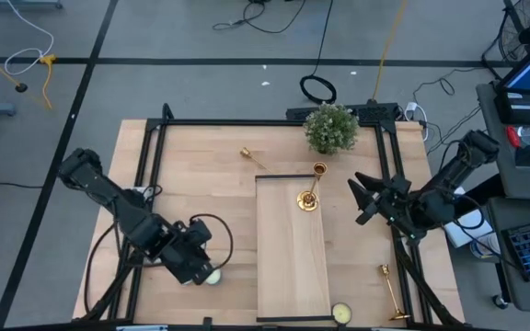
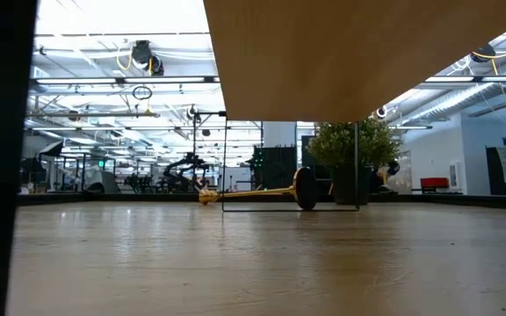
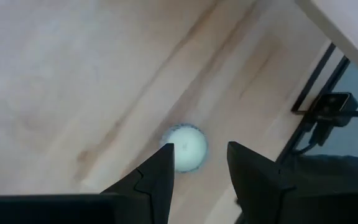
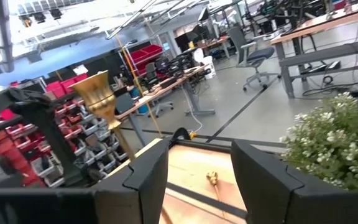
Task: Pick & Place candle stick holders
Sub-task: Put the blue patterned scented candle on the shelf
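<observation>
Overhead view: a wooden table w/ a pale raised board (image 1: 293,267) lying lengthwise at centre-bottom of frame. One candle stick holder (image 1: 310,191) stands upright on the board's top end. A second holder (image 1: 253,157) lies flat on the table, upper centre, left of a small potted plant (image 1: 330,127). A third holder (image 1: 393,292) lies flat at lower right, off the board.

The right gripper (image 1: 368,199) hovers just right of the upright holder, fingers spread and holding nothing. The left gripper (image 1: 201,265) hovers at lower left, fingers apart over a round pale candle (image 1: 213,276), not pinching it. Another candle (image 1: 341,313) rests at the board's bottom edge.

Judgement: one holder looks placed; two remain. The step in hand seems to be btwn placements. Next move likely calls for the right arm to reach a lying holder, grip its thin stem and stand it on the board.

No readable brands, labels or writing.
</observation>
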Robot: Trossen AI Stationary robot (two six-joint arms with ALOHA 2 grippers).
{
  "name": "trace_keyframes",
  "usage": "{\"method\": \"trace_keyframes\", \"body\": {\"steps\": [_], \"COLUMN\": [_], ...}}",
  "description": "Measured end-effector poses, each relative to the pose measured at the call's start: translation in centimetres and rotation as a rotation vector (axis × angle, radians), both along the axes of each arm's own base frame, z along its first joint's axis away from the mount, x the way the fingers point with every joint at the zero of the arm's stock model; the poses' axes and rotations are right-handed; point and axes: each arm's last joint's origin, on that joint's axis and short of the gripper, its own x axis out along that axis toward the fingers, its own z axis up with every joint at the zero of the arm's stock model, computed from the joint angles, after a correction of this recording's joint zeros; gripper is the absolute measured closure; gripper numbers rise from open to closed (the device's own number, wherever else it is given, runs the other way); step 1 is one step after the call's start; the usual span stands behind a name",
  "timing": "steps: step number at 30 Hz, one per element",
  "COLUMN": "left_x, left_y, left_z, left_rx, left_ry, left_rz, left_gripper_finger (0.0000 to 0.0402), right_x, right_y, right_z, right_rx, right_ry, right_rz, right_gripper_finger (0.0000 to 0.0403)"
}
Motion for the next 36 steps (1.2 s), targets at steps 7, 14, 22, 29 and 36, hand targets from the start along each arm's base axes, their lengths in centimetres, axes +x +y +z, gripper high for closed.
{"method": "trace_keyframes", "body": {"steps": [7,14,22,29,36], "left_x": [0.0,0.1,0.6,2.2,3.5], "left_y": [-0.6,-0.9,-1.3,-2.6,-2.9], "left_z": [-2.4,-3.4,-4.4,-9.1,-10.9], "left_rx": [0.002,0.026,-0.047,-0.144,-0.091], "left_ry": [-0.021,-0.047,0.023,0.281,0.3], "left_rz": [-0.101,-0.231,-0.184,-0.063,0.015], "left_gripper_finger": [0.025,0.0249,0.0201,0.0136,0.0086], "right_x": [-0.6,-0.8,-1.0,-1.1,-0.8], "right_y": [0.7,1.5,1.8,2.1,2.4], "right_z": [0.1,0.0,0.0,-0.2,-0.4], "right_rx": [0.016,-0.023,-0.028,-0.021,-0.023], "right_ry": [-0.016,-0.034,-0.03,-0.034,-0.03], "right_rz": [0.057,0.189,0.206,0.22,0.22], "right_gripper_finger": [0.0232,0.0232,0.0232,0.0232,0.0232]}}
